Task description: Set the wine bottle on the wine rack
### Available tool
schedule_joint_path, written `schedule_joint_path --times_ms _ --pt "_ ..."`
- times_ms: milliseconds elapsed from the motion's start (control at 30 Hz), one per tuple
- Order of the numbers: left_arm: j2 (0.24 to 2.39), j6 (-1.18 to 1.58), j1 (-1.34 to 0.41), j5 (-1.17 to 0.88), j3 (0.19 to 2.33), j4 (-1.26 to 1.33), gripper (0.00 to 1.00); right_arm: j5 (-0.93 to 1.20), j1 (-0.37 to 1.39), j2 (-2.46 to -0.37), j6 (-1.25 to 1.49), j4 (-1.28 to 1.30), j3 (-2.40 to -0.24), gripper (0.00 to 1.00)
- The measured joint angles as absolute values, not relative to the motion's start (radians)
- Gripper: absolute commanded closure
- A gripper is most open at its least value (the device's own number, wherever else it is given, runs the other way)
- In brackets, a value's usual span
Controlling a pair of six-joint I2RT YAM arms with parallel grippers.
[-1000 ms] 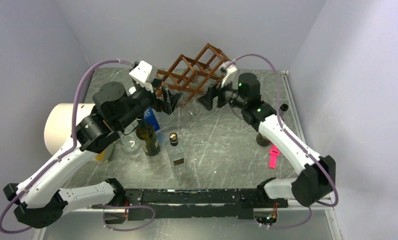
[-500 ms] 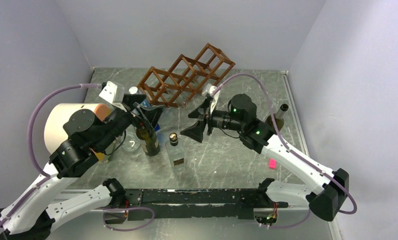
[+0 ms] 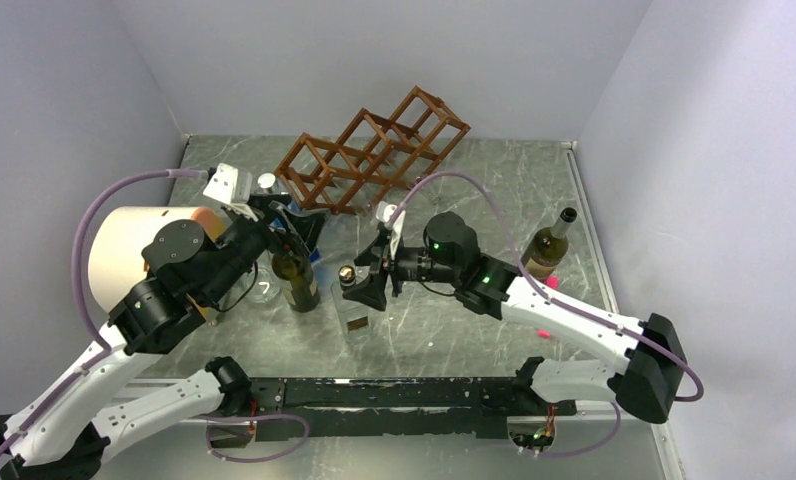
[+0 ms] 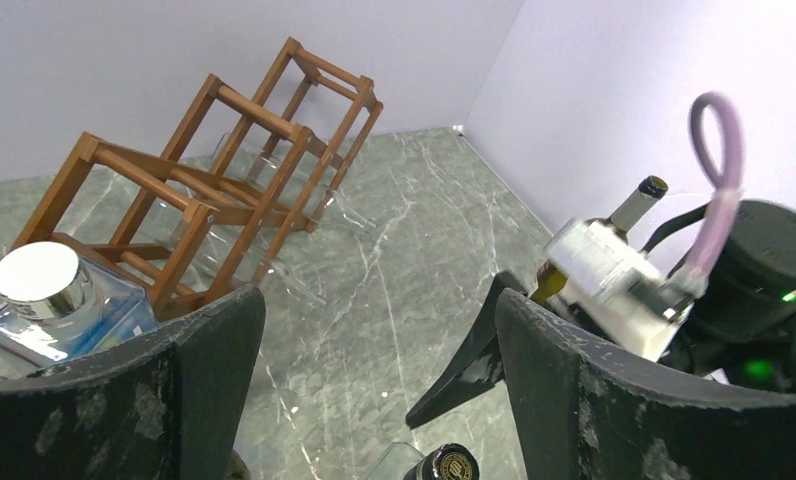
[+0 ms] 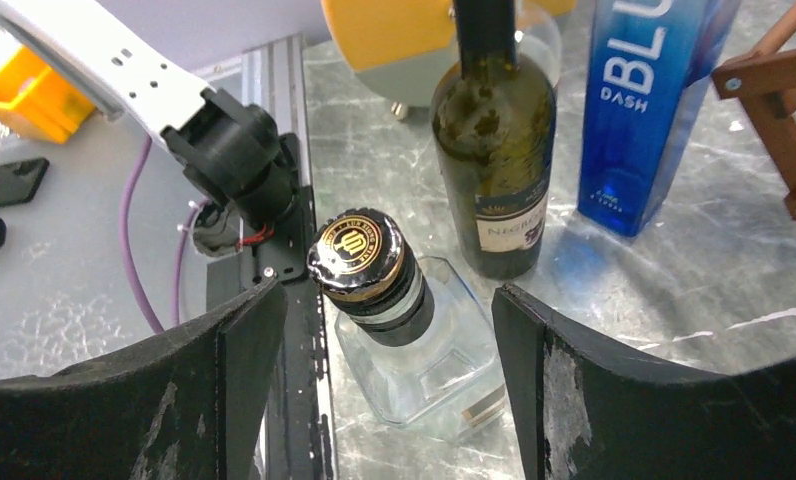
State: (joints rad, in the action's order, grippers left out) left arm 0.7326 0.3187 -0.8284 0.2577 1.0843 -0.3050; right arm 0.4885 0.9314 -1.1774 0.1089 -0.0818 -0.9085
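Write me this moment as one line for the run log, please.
left claw: open, by dark wine bottle | right claw: open, over clear square bottle | wine rack: holds clear bottles

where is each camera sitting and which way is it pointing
top external: above and behind the arm bases, looking down on the table; left arm and right arm show
left wrist: on the left arm, facing the wine rack; its fingers frame the bottom
right wrist: on the right arm, looking down on a clear bottle; its fingers flank the cap
shared: both wrist views catch that bottle's gold-and-black cap
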Motion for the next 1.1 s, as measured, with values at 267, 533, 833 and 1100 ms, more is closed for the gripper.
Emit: schedule_joint_path --times_ms 267,533,833,1100 --pt "0.715 0.311 -0.828 0.290 1.083 -0.305 0.11 0.501 0.970 -1.247 0.060 -0.184 -0.862 0.47" --pt "0.737 0.257 -0.828 0.355 1.061 -0.305 0.10 0.477 0.976 -1.281 -0.026 -0.262 -0.863 1.00" --pt "0.780 0.184 -0.828 0.382 1.001 -0.252 0.06 0.307 0.982 -1.231 -0.102 -0.202 -0.865 1.00" --pt "0.865 0.171 -0.828 0.370 0.971 -0.183 0.05 0.168 0.874 -1.200 -0.131 -0.068 -0.975 1.00"
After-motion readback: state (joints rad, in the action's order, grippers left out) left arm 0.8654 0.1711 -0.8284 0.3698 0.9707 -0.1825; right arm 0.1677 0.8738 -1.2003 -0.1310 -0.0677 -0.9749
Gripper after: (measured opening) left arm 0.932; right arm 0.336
